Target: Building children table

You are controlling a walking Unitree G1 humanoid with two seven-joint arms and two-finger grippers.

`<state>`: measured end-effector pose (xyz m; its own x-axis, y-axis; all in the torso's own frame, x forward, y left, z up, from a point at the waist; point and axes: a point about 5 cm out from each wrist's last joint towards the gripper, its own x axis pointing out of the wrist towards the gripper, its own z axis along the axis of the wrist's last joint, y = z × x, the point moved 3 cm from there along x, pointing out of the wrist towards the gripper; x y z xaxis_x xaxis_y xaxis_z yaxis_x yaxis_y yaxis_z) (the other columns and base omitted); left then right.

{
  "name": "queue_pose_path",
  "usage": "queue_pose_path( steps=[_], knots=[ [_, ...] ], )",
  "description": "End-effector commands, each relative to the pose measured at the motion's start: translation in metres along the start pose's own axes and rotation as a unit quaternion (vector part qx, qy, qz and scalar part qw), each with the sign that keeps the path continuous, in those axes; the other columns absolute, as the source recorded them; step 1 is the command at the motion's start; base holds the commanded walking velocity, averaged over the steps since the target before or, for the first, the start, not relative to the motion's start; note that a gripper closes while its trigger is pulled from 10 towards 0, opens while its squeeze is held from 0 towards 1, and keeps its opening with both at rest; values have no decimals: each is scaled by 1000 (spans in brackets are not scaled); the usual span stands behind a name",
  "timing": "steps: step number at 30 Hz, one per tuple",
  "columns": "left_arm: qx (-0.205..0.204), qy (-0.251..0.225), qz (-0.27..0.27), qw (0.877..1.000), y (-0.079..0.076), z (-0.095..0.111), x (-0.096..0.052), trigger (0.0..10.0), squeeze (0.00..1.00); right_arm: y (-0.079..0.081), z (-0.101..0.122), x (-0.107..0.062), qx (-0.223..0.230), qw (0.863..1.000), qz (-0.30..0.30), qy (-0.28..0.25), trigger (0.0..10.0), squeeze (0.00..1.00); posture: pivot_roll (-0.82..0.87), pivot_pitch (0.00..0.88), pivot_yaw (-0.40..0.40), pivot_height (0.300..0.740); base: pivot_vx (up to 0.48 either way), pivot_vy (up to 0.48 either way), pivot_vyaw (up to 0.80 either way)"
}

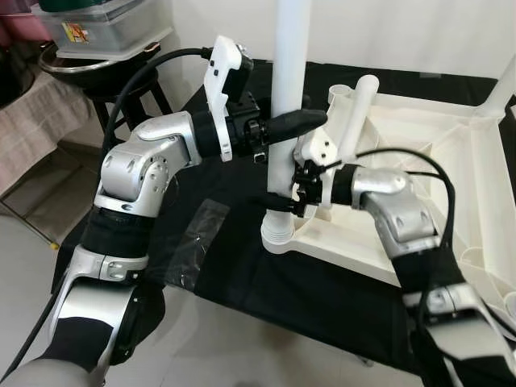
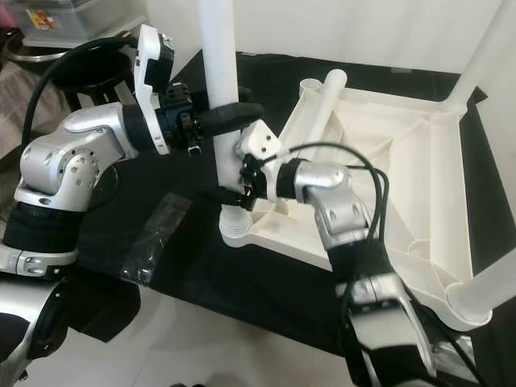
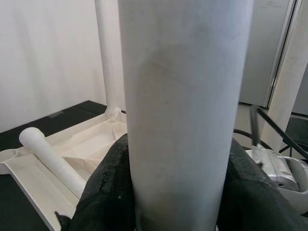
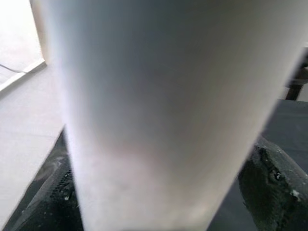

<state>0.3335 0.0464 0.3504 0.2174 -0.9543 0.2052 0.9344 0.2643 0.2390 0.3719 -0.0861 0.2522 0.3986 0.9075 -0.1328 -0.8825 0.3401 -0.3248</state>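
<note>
Left eye: we see smooth white tubular leg (image 1: 288, 89) upright in corner socket of inverted white plastic tabletop (image 1: 439, 157) on black cloth (image 1: 242, 266). Left gripper (image 1: 297, 121) clamps leg high; right gripper (image 1: 289, 201) is open around it low.
Left wrist: we see loose leg (image 3: 53, 161) lying in ribbed tabletop.
Right wrist: blurred matte leg between black fingers (image 4: 272, 185).

One upturned white tabletop (image 1: 419, 153), four white table legs: one gripped upright (image 1: 288, 97), one lying loose (image 1: 356, 113), two standing at right corners (image 2: 482, 60). Two grippers.

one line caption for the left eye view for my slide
The left gripper clamps and the open right gripper surrounds an upright white plastic table leg seated in the upturned white tabletop's corner socket.
</note>
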Motion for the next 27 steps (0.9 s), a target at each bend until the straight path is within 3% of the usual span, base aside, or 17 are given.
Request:
queue_pose_path(
  steps=[1,5,6,7,8,13,25,26,27],
  knots=[
    [-9,18,-31,999,-11,-9,6,0,0,-1,5,4,-1,1000,8,-7,10000,0,51,133,52,740,0,0,0],
    [-5,19,-32,999,-11,-8,5,0,0,1,-3,8,14,998,57,-5,10000,0,61,135,51,740,0,0,0],
    [-4,19,-32,999,-11,-7,4,0,0,3,-5,8,20,997,69,-6,3412,0,62,135,50,740,0,0,0],
    [-4,18,-31,999,-11,-6,3,0,0,4,-6,9,23,996,80,-7,3412,0,62,135,50,740,0,0,0],
    [-3,18,-31,999,-11,-6,3,0,0,6,-8,9,26,995,93,-8,0,0,65,137,49,740,0,0,0],
    [-4,20,-31,999,-12,-7,2,0,0,8,-13,10,31,993,114,-11,0,0,68,139,50,740,0,0,0],
    [-1,14,-37,999,-13,-7,5,0,0,4,-24,2,41,996,81,-23,0,0,48,142,60,740,0,0,0],
    [-3,13,-31,999,-12,-7,5,0,761,3,-29,0,44,996,70,-22,0,0,45,142,60,740,0,0,0],
    [-4,12,-28,1000,-11,-7,5,0,761,3,-30,-1,45,997,63,-21,0,0,45,142,60,740,0,0,0]
  ],
)
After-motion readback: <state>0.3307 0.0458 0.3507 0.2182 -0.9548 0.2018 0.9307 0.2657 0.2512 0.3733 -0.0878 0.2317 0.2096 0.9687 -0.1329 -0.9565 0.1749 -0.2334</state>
